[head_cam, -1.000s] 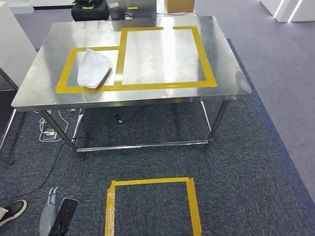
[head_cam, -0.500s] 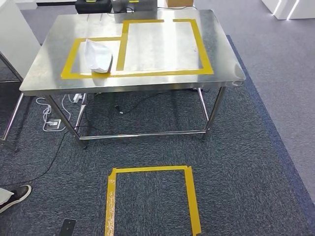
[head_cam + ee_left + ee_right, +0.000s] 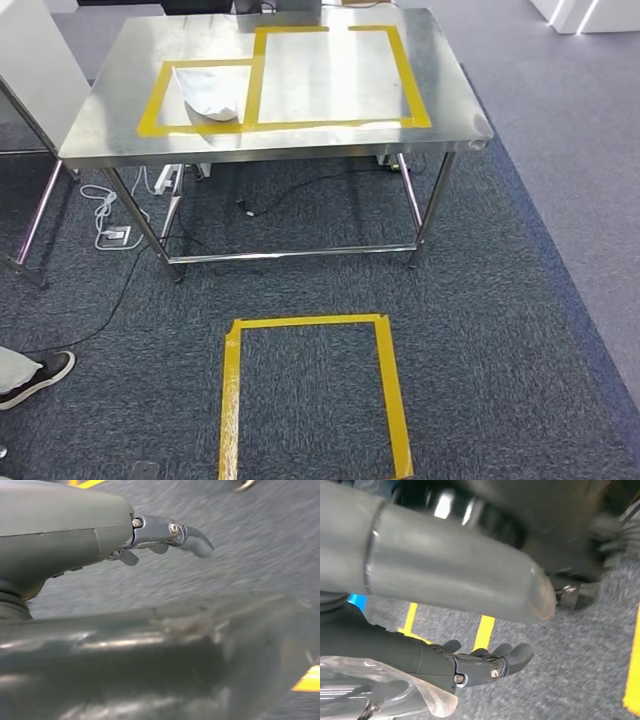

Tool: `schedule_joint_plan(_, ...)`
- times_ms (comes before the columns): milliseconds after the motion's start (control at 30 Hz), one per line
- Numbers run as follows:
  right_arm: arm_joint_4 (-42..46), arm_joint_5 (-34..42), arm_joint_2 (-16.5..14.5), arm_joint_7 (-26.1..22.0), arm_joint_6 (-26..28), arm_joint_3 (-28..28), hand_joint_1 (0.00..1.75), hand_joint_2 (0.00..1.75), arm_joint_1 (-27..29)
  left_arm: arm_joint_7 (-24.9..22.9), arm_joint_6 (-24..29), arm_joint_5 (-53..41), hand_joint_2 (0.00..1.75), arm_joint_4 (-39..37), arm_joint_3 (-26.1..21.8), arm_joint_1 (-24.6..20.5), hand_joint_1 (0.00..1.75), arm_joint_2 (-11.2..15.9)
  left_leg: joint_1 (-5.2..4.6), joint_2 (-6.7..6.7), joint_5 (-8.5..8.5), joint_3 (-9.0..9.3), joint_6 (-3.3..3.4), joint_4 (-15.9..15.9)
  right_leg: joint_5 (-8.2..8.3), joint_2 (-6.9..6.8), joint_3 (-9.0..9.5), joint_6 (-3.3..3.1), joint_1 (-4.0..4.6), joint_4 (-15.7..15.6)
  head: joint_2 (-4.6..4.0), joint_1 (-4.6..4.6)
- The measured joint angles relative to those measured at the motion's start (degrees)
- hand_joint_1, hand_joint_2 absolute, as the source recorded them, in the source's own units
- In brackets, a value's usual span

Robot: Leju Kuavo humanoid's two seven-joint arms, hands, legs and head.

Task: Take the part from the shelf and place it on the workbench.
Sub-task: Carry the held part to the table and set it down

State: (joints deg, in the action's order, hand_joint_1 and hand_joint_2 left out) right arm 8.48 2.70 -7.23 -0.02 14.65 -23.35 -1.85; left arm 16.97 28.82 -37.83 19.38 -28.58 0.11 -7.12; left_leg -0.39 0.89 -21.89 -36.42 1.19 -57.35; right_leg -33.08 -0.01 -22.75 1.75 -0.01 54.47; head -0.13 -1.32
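Observation:
The part (image 3: 205, 92), a white rounded piece, lies on the steel workbench (image 3: 264, 152), inside the smaller left rectangle of yellow tape. The larger taped rectangle (image 3: 411, 75) beside it holds nothing. My left hand (image 3: 162, 535) hangs over the dark carpet with its fingers stretched out and nothing in them. My right hand (image 3: 486, 662) also hangs low over the carpet, its fingers a little bent and apart from the thick thumb (image 3: 471, 585), with nothing between them. A clear, film-like shape (image 3: 376, 690) lies at the picture's edge beside that hand; I cannot tell what it is.
A yellow tape square (image 3: 313, 322) marks the carpet in front of the bench. Cables and a power strip (image 3: 113, 225) lie under the bench's left end. A person's shoe (image 3: 41, 372) is at the left. A white unit and the metal legs of another table stand left of the bench.
The whole picture has shifted: the bench is smaller and higher in the frame, and the floor square has moved up, so the camera has drawn back. My left hand has dropped out of the head view.

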Motion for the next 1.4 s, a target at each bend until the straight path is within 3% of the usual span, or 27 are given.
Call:
schedule_joint_plan(67, 0.0, 0.2, 0.0, 0.2, -0.7, 0.0, 0.00, 0.00, 0.0, -5.2, -1.6, -1.9, 0.00, -1.7, -0.1, -0.2, 0.00, -0.2, 0.11, -0.03, 0.75, -0.30, -0.59, 0.2, 0.35, -0.11, -0.82, -0.84, -0.02, -0.5, 0.00, -0.06)
schedule_joint_plan(100, 0.0, 0.2, 0.0, 0.2, -1.0, 0.0, 0.00, 0.00, 0.0, -8.0, -2.7, -2.9, 0.00, -2.5, -0.1, -0.2, 0.00, -0.3, 0.18, -0.11, -0.02, -0.58, -0.94, -0.2, 0.75, -0.23, -1.26, -1.36, -0.09, -0.6, 0.00, -0.02)
schedule_joint_plan(167, 0.0, -0.3, 0.0, 0.7, -1.6, -0.1, 0.00, 0.00, 0.1, -12.7, -4.8, -5.0, 0.00, -3.7, 0.0, -0.1, 0.00, -0.6, 0.41, -0.29, -4.49, -1.80, -1.61, -4.3, 1.81, -0.60, -2.31, -2.26, -0.23, -0.6, -0.01, 0.27)
schedule_joint_plan(233, 0.0, -1.3, 0.0, 1.6, -2.1, -0.4, 0.00, 0.00, 0.1, -15.6, -6.4, -8.9, 0.00, -4.7, 1.1, 0.1, 0.00, -1.0, 0.62, -0.36, -9.76, -3.46, -2.11, -11.9, 2.76, -1.14, -3.49, -2.52, -0.12, -0.5, -0.02, 0.52)
schedule_joint_plan(267, 0.0, -1.8, 0.0, 2.2, -2.4, -0.7, 0.00, 0.00, 0.1, -16.6, -6.9, -11.2, 0.00, -5.1, 2.0, 0.1, 0.00, -1.1, 0.69, -0.37, -10.78, -3.73, -2.27, -14.9, 3.11, -1.54, -4.06, -2.47, -0.07, -0.4, -0.02, 0.53)
schedule_joint_plan(300, 0.0, -2.1, 0.0, 2.6, -2.6, -1.0, 0.00, 0.00, 0.1, -17.3, -7.2, -13.2, 0.00, -5.5, 3.0, 0.1, 0.00, -1.3, 0.73, -0.37, -10.64, -3.21, -2.35, -16.1, 3.39, -2.01, -4.50, -2.38, -0.04, -0.2, -0.01, 0.54)
schedule_joint_plan(333, 0.0, -2.3, 0.0, 2.9, -2.8, -1.2, 0.00, 0.00, 0.1, -17.8, -7.3, -14.5, 0.00, -5.7, 4.0, 0.0, 0.00, -1.5, 0.76, -0.31, -9.58, -1.65, -2.34, -14.9, 3.58, -2.50, -4.83, -2.27, -0.04, 0.1, -0.01, 0.54)
schedule_joint_plan(400, 0.0, -2.6, 0.0, 3.2, -3.0, -1.6, 0.00, 0.00, 0.0, -18.9, -7.3, -16.0, 0.00, -5.9, 5.5, -0.1, 0.00, -1.9, 0.69, 0.70, -7.20, 3.68, -1.96, -7.2, 3.79, -3.47, -5.29, -1.99, 0.01, 0.7, 0.00, 0.57)
schedule_joint_plan(467, 0.0, -2.7, 0.0, 3.4, -3.2, -1.8, 0.00, 0.00, 0.0, -19.7, -7.3, -17.0, 0.00, -6.2, 6.7, -0.3, 0.00, -2.1, 0.31, 2.09, -6.46, 7.47, -1.30, -0.6, 4.01, -4.49, -5.71, -1.52, 0.19, 1.0, -0.01, 0.53)
schedule_joint_plan(567, 0.0, -2.7, 0.0, 3.4, -3.5, -2.1, 0.00, 0.00, -0.2, -20.4, -7.8, -18.1, 0.00, -6.5, 8.2, -0.4, 0.00, -2.3, 0.06, 1.68, -6.35, 7.56, -0.43, 1.2, 4.24, -5.78, -6.09, -0.67, 0.25, 1.1, -0.01, 0.50)
schedule_joint_plan(633, 0.0, -2.7, 0.1, 3.4, -3.7, -2.3, 0.00, 0.00, -0.4, -20.8, -8.1, -18.5, 0.00, -6.8, 9.0, -0.4, 0.00, -2.4, 0.34, 0.88, -5.81, 7.31, 0.35, 1.7, 2.70, -4.30, -7.06, -0.07, 0.10, 2.8, 0.00, 0.27)
schedule_joint_plan(667, 0.0, -2.6, 0.1, 3.5, -3.8, -2.4, 0.00, 0.00, -0.4, -20.9, -8.2, -18.6, 0.00, -6.8, 9.3, -0.5, 0.00, -2.5, 0.49, 0.48, -5.51, 7.20, 0.74, 1.9, 1.01, -2.97, -8.28, 0.19, -0.01, 5.3, 0.00, 0.13)
schedule_joint_plan(733, 0.0, -2.5, 0.2, 3.6, -4.1, -2.5, 0.00, 0.00, -0.3, -21.1, -8.3, -18.9, 0.00, -6.9, 9.9, -0.6, 0.00, -2.6, 0.47, -0.46, -5.12, 6.64, 1.14, 1.9, -2.78, -0.82, -11.87, 0.55, -0.20, 13.3, 0.00, -0.08)
schedule_joint_plan(767, 0.0, -2.4, 0.2, 3.7, -4.2, -2.5, 0.00, 0.00, -0.2, -21.2, -8.4, -19.0, 0.00, -7.0, 10.1, -0.6, 0.00, -2.6, 0.44, -1.02, -4.96, 6.42, 1.22, 1.8, -3.77, -0.47, -13.43, 0.68, -0.23, 16.7, 0.00, -0.05)
schedule_joint_plan(800, 0.0, -2.4, 0.2, 3.7, -4.3, -2.6, 0.00, 0.00, -0.1, -21.3, -8.4, -19.0, 0.00, -7.1, 10.4, -0.6, 0.00, -2.6, 0.43, -1.64, -4.85, 6.27, 1.20, 1.8, -3.64, -0.31, -14.13, 0.76, -0.25, 18.3, 0.00, -0.05)
schedule_joint_plan(833, 0.0, -2.4, 0.2, 3.7, -4.3, -2.6, 0.00, 0.00, -0.1, -21.4, -8.4, -19.1, 0.00, -7.1, 10.5, -0.6, 0.00, -2.6, 0.43, -2.31, -4.77, 6.17, 1.14, 1.7, -2.35, -0.17, -13.68, 0.78, -0.29, 17.4, 0.00, -0.04)
schedule_joint_plan(867, 0.0, -2.4, 0.2, 3.8, -4.3, -2.6, 0.00, 0.00, -0.1, -21.5, -8.5, -19.1, 0.00, -7.2, 10.7, -0.6, 0.00, -2.6, 0.43, -2.98, -4.73, 6.12, 1.09, 1.5, -0.25, 0.15, -12.20, 0.76, -0.38, 14.4, 0.00, -0.04)
schedule_joint_plan(933, 0.0, -2.4, 0.3, 3.8, -4.5, -2.6, 0.00, 0.00, -0.1, -21.6, -8.6, -19.2, 0.00, -7.3, 10.9, -0.8, 0.00, -2.7, 0.35, -4.31, -4.76, 5.79, 0.81, 0.9, 3.32, 2.30, -8.47, 0.61, -0.73, 6.7, -0.01, -0.03)
schedule_joint_plan(1000, 0.0, -2.4, 0.4, 3.9, -4.6, -2.6, 0.00, 0.00, -0.1, -21.7, -8.7, -19.3, 0.00, -7.3, 11.1, -1.0, 0.00, -2.7, 0.24, -5.51, -4.65, 4.87, 0.24, 0.2, 3.74, 3.93, -6.50, 0.32, -0.98, 2.5, -0.01, 0.00)
schedule_joint_plan(1067, 0.0, -2.4, 0.4, 3.9, -4.7, -2.6, 0.00, 0.00, -0.1, -21.7, -8.8, -19.4, 0.00, -7.4, 11.3, -1.0, 0.00, -2.7, 0.34, -6.67, -4.24, 3.94, -0.52, -0.1, 3.38, 3.22, -6.34, -0.25, -1.03, 2.0, 0.00, 0.02)
schedule_joint_plan(1133, 0.0, -2.4, 0.4, 4.0, -4.8, -2.6, 0.00, 0.00, -0.1, -21.8, -8.8, -19.5, 0.00, -7.6, 11.4, -0.9, 0.00, -2.6, 0.35, -5.95, -5.00, 3.11, -1.16, -1.3, 3.78, 1.97, -6.49, -0.93, -1.15, 1.9, 0.00, 0.23)
schedule_joint_plan(1167, 0.0, -2.3, 0.4, 4.0, -4.9, -2.6, 0.00, 0.00, -0.1, -21.8, -8.8, -19.4, 0.00, -7.6, 11.4, -0.9, 0.00, -2.6, 0.33, -4.88, -6.43, 2.17, -1.45, -3.5, 3.92, 1.20, -6.51, -1.19, -1.23, 1.8, 0.00, 0.45)
schedule_joint_plan(1200, 0.0, -2.3, 0.4, 4.0, -5.0, -2.6, 0.00, 0.00, -0.1, -21.8, -8.8, -19.4, 0.00, -7.7, 11.4, -0.9, 0.00, -2.7, 0.36, -3.51, -8.37, 0.84, -1.72, -6.7, 3.94, 0.45, -6.50, -1.30, -1.16, 1.8, 0.00, 0.68)
schedule_joint_plan(1267, 0.0, -2.2, 0.4, 4.1, -5.2, -2.6, 0.00, 0.00, 0.0, -21.8, -8.8, -19.3, 0.00, -7.7, 11.5, -1.0, 0.00, -2.7, 0.54, -2.05, -11.86, -2.16, -2.17, -14.1, 3.90, -1.29, -6.59, -1.42, -1.01, 1.9, 0.00, 0.93)
schedule_joint_plan(1300, 0.0, -2.1, 0.5, 4.2, -5.3, -2.6, 0.00, 0.00, 0.0, -21.8, -8.8, -19.3, 0.00, -7.7, 11.5, -1.0, 0.00, -2.7, 0.61, -1.78, -12.25, -2.76, -2.26, -15.9, 3.88, -2.14, -6.61, -1.44, -0.96, 1.9, 0.00, 0.93)
schedule_joint_plan(1333, 0.0, -2.1, 0.5, 4.2, -5.3, -2.6, 0.00, 0.00, 0.0, -21.8, -8.8, -19.3, 0.00, -7.7, 11.5, -1.0, 0.00, -2.7, 0.65, -1.59, -11.59, -2.38, -2.26, -15.6, 3.86, -2.93, -6.61, -1.44, -0.92, 1.9, 0.00, 0.93)
schedule_joint_plan(1400, 0.0, -2.1, 0.5, 4.2, -5.5, -2.6, 0.00, 0.00, -0.2, -21.8, -8.8, -19.2, 0.00, -7.7, 11.5, -0.9, 0.00, -2.7, 0.59, -0.35, -8.01, 1.25, -1.89, -9.3, 3.78, -4.29, -6.46, -1.34, -0.85, 1.9, 0.00, 0.95)
